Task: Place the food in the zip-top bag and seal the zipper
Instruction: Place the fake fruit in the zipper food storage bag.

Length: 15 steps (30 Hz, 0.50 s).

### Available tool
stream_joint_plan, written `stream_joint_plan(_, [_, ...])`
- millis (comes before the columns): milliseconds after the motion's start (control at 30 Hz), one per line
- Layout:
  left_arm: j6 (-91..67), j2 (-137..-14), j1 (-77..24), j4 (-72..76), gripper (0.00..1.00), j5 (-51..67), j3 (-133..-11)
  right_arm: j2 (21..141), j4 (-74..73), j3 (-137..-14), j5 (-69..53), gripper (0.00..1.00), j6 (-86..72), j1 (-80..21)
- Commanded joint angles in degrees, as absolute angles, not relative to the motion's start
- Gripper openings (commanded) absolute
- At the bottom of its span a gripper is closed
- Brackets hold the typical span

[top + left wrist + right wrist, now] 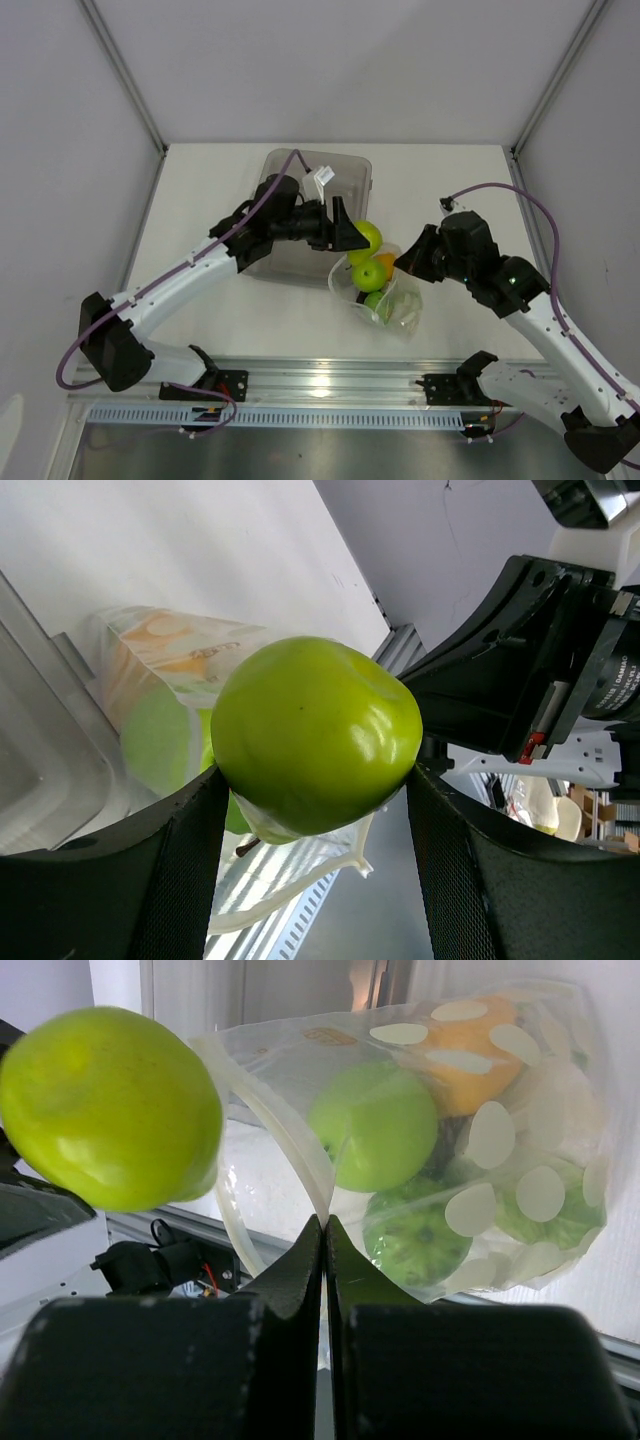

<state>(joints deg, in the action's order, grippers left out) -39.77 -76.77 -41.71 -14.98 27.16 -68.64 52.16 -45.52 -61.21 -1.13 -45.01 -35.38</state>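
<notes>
My left gripper (pixel 352 238) is shut on a round green fruit (pixel 315 735), also seen from above (pixel 366 239) and in the right wrist view (pixel 108 1108), held just at the open mouth of the zip-top bag (pixel 385 293). The bag (pixel 470 1140) is clear with pale dots and holds two green fruits (pixel 372 1140), an orange fruit (pixel 470 1055) and a green-white piece. My right gripper (pixel 325 1222) is shut on the bag's mouth edge with the zipper (pixel 285 1140), holding it open. The eggplant piece is barely visible.
The grey translucent tray (pixel 300 215) lies behind the left gripper, its edge also in the left wrist view (pixel 50 770). The metal rail (pixel 320 385) runs along the table's near edge.
</notes>
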Motion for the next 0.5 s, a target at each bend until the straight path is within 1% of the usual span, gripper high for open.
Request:
stream_joint_plan(0, [-40.6, -77.8, -44.1, -13.5, 0.01, 26.5, -68.6, 51.1, -44.0, -63.2, -0.4, 0.0, -45.6, -35.0])
stream_joint_plan(300, [-39.9, -77.4, -47.4, -14.7, 0.01, 24.2, -66.3, 51.0, -43.3, -64.5, -0.3, 0.0, -45.7, -34.5])
stream_joint_plan(467, [-38.1, -80.8, -49.1, -18.8, 0.01, 21.9, -68.5, 50.4, -42.2, -65.0, -1.0, 0.0, -45.9, -34.5])
